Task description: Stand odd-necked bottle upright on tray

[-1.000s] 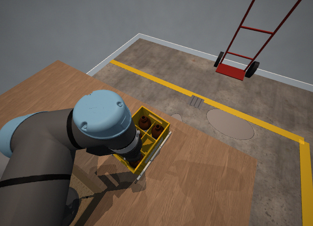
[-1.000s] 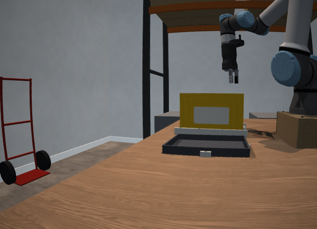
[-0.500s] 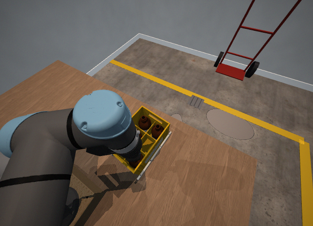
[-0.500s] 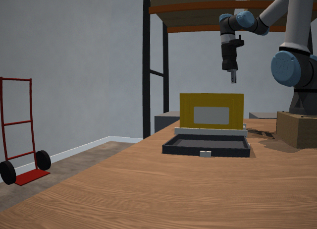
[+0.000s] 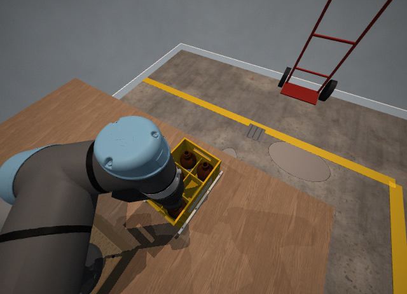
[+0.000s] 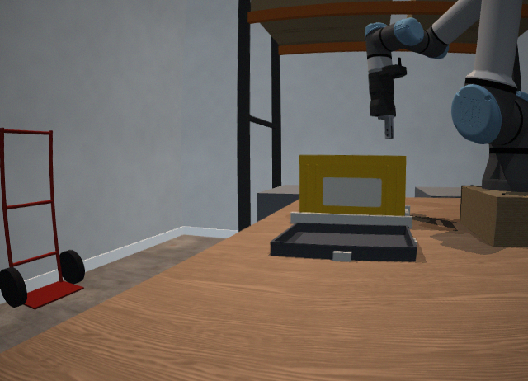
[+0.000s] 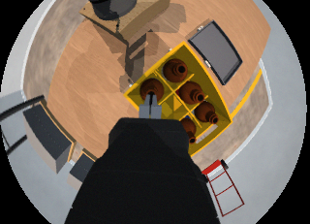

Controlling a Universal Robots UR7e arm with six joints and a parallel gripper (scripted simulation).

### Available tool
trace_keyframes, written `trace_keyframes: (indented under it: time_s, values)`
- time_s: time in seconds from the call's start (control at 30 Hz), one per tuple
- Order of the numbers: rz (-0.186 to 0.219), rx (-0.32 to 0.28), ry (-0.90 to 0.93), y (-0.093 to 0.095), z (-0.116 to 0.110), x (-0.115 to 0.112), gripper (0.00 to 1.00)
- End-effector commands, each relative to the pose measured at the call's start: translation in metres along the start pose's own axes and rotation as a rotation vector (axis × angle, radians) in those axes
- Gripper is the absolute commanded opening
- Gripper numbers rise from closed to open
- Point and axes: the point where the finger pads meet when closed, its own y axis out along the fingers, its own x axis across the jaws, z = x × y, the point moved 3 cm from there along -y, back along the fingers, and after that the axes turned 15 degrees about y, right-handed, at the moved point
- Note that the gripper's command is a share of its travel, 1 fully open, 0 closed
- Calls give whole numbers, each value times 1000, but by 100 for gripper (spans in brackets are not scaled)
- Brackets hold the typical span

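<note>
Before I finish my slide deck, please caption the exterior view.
Shut claw above a yellow crate, bottle-free tray in front.
</note>
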Motion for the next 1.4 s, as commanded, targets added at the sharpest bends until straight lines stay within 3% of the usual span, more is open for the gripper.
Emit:
trace_keyframes:
  time_s: [0.0, 0.17, 0.5, 0.53, 1.37]
  values:
    - [-1, -1, 0, -1, 17, 13, 0]
    - [-1, -1, 0, 0, 66, 41, 0]
    - [-1, -1, 0, 0, 78, 46, 0]
    - [-1, -1, 0, 0, 78, 46, 100]
    - [-1, -1, 0, 0, 78, 46, 100]
